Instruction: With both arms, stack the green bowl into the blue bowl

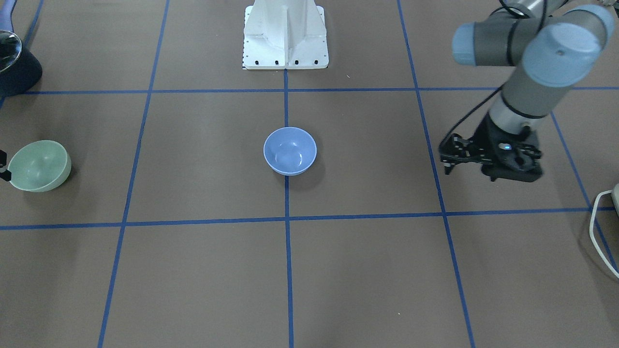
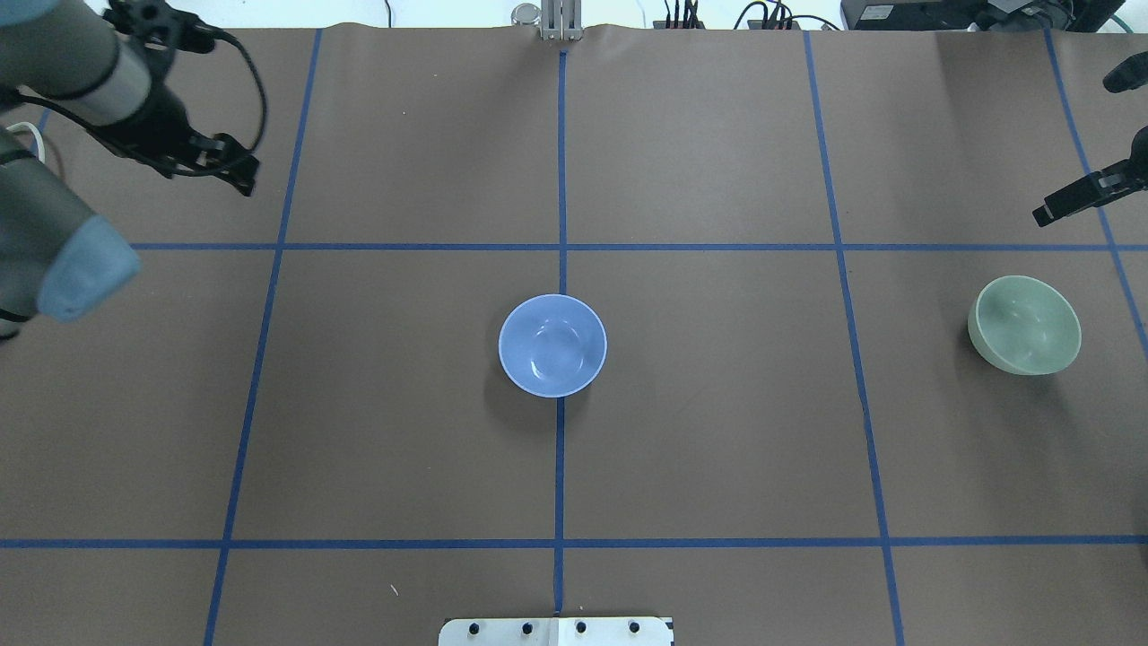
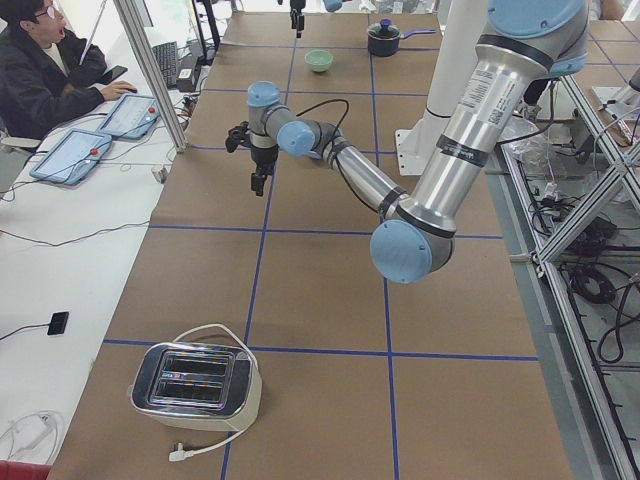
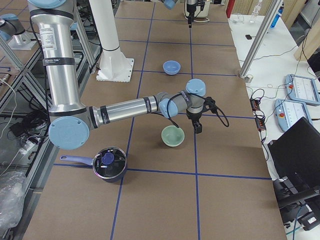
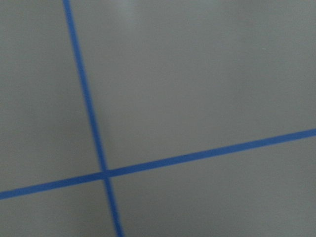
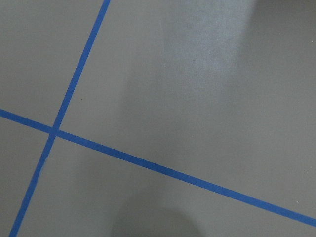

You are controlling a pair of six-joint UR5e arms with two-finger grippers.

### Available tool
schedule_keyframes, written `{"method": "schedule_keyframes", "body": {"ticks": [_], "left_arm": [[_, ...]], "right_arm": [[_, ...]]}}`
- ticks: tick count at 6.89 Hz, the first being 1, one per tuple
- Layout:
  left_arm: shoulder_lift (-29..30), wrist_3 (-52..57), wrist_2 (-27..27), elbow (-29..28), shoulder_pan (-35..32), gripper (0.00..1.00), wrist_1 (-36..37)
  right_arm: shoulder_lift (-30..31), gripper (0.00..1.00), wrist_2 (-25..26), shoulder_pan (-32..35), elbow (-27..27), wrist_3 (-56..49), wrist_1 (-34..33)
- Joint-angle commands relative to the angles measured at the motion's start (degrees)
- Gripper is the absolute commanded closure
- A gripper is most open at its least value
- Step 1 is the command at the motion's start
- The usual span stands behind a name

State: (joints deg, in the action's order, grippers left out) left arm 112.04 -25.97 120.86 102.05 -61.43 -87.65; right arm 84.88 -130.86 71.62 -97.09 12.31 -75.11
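Observation:
The blue bowl (image 1: 290, 151) stands upright at the table's centre, also in the overhead view (image 2: 552, 345). The green bowl (image 1: 39, 166) stands upright and apart from it on the robot's right side, also in the overhead view (image 2: 1025, 324). My left gripper (image 2: 244, 179) hangs above the table at the far left, well away from both bowls; it is open and empty. My right gripper (image 2: 1045, 215) hovers just beyond the green bowl without touching it; it is open and empty. Both wrist views show only bare table and tape lines.
A dark pot with a lid (image 4: 107, 162) sits near the robot's right end of the table. A toaster (image 3: 195, 385) with a white cable sits at the left end. The white pedestal (image 1: 285, 34) stands at the robot's side. An operator (image 3: 40, 70) sits beside the table.

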Motion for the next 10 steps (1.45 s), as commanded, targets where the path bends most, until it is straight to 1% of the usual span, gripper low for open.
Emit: {"method": "schedule_keyframes", "body": {"ticks": [1, 2, 3, 4, 5, 6, 7, 8, 9, 10], "left_arm": [[-8.47, 21.49, 0.52, -0.62, -12.69, 0.01, 3.08], [-9.11, 31.59, 3.22, -2.1, -18.06, 0.01, 7.71], [-9.03, 41.26, 5.42, -5.6, -24.38, 0.0, 11.5], [-9.12, 47.01, 6.31, -10.16, -27.57, 0.01, 13.01], [-10.25, 53.94, 6.32, -16.21, -31.26, 0.01, 12.77], [-11.57, 58.19, 8.32, -18.1, -34.95, 0.01, 9.98], [-11.76, 46.92, 10.0, -17.94, -35.25, 0.01, 9.26], [-13.32, 45.59, 10.01, -17.77, -35.17, 0.01, 7.16], [-14.47, 45.23, 10.1, -17.76, -35.08, 0.01, 4.88], [-14.92, 45.14, 11.15, -17.85, -35.08, 0.01, 4.77]], "right_arm": [[2.47, 0.0, -0.01, 0.19, -0.21, -0.62, 0.92], [3.35, 0.0, 0.0, 0.36, -0.38, -1.75, 1.01], [5.27, 0.0, 0.17, 0.36, 0.14, -5.33, 2.67], [6.51, 0.0, 0.0, 0.36, 1.28, -6.41, 4.86], [8.35, 0.0, 0.0, 0.28, 1.9, -6.42, 6.54], [8.63, 0.0, 0.0, 0.27, 3.55, -6.07, 9.16], [8.11, 0.01, 0.17, -0.16, 6.18, -6.07, 11.62], [7.41, 0.01, 0.43, -0.95, 7.95, -5.9, 13.04], [6.18, 0.01, 0.52, -2.52, 8.75, -5.81, 13.06], [5.21, 0.01, 0.52, -3.76, 8.93, -5.37, 13.06]]}}
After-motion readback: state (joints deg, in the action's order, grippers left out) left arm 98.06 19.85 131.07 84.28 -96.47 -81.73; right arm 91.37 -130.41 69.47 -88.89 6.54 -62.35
